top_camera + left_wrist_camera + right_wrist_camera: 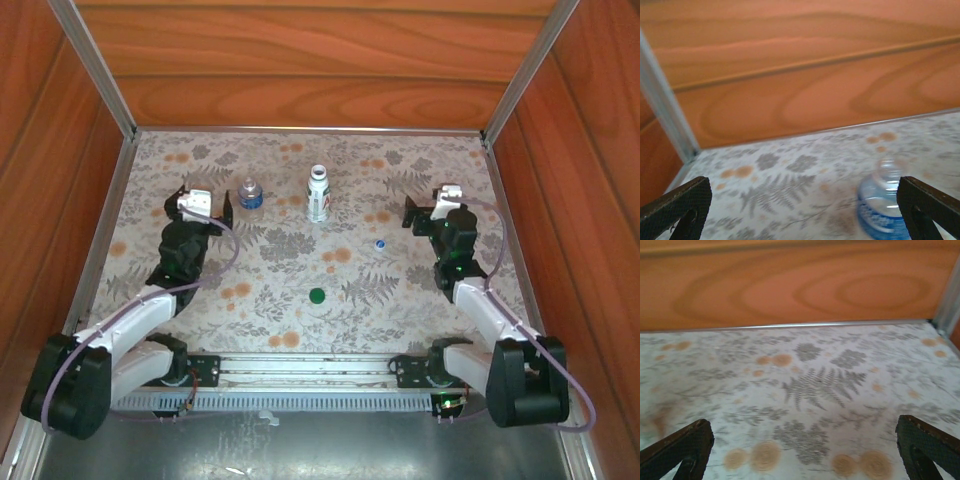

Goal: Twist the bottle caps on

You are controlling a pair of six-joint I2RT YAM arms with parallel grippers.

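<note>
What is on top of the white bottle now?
No cap: the white bottle has a bare neck; the green cap lies apart on the table. The opaque wall hides its inside.

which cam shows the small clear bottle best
Top external: the clear bottle is small there but sharp and whole, standing upright with its blue label visible. The left wrist view has it closer, but blurred and with its base cut off by the bottom of the frame.
</note>
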